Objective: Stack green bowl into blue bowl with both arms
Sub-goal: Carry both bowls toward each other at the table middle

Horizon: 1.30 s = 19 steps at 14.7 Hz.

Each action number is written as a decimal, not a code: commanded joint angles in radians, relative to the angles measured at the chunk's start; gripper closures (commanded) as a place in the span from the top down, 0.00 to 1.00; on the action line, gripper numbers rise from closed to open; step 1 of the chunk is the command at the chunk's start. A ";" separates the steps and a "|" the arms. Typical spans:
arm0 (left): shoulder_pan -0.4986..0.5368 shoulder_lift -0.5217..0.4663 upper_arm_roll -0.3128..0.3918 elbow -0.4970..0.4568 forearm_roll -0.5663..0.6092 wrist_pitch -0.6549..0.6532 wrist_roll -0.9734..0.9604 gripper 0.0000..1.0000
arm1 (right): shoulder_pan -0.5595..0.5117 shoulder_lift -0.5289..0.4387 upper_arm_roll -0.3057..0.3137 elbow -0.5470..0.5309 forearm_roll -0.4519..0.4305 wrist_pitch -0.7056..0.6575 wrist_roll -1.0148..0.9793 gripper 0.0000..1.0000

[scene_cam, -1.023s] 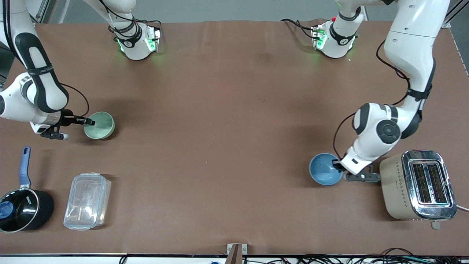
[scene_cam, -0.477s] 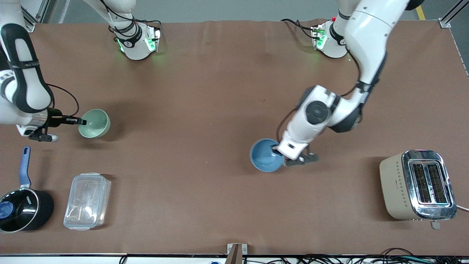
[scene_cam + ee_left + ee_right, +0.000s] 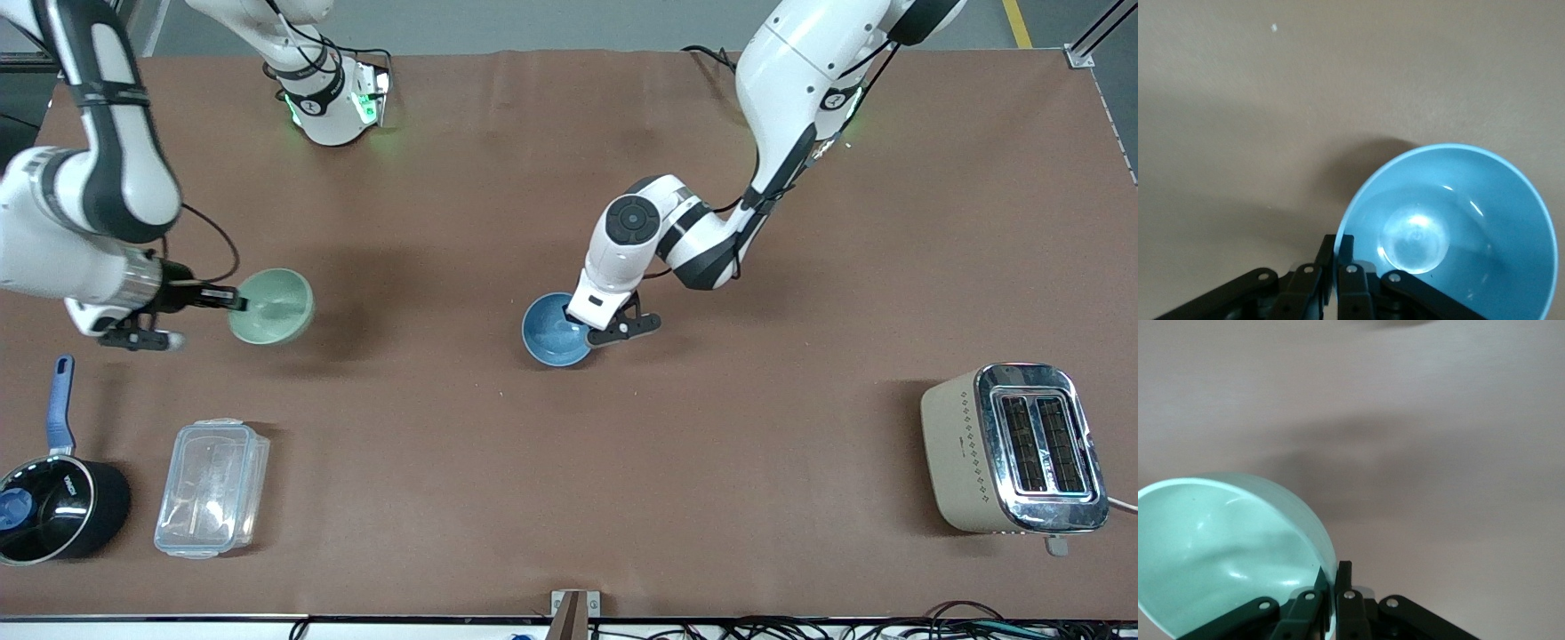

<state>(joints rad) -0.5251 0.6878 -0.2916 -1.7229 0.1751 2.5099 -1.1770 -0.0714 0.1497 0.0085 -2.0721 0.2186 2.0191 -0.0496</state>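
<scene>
Front view: the left gripper (image 3: 582, 331) pinches the rim of the blue bowl (image 3: 551, 329) over mid-table, while the right gripper (image 3: 238, 302) clamps the rim of the green bowl (image 3: 274, 307), carried above the right arm's end of the table. The bowls are well apart.

Left wrist view: fingers (image 3: 1350, 277) closed on the blue bowl's (image 3: 1458, 227) edge.

Right wrist view: fingers (image 3: 1346, 587) closed on the green bowl's (image 3: 1218, 547) rim, bowl tilted.

Both bowls appear grasped; the stacking itself is not yet done.

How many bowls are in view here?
2. The glossy mint-green bowl is held by the right gripper near the right arm's end; the blue bowl is in the left gripper mid-table.
</scene>
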 commanded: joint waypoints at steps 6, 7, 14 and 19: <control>-0.043 0.042 0.008 0.074 0.034 0.015 -0.095 1.00 | 0.358 0.129 -0.013 0.070 0.169 0.165 0.402 0.00; -0.036 0.038 0.009 0.074 0.034 0.014 -0.095 1.00 | 0.396 0.160 -0.013 0.096 0.171 0.167 0.451 0.00; 0.112 -0.140 0.025 0.109 0.037 -0.153 0.037 1.00 | 0.555 0.203 -0.013 0.122 0.241 0.187 0.546 0.00; 0.197 -0.217 0.026 0.276 0.038 -0.517 0.245 1.00 | 0.618 0.244 -0.013 0.130 0.243 0.285 0.637 0.00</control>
<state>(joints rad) -0.3459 0.4936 -0.2648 -1.5122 0.1921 2.1138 -1.0005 0.5248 0.3685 0.0068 -1.9576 0.4407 2.2758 0.5622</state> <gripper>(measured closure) 0.000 0.956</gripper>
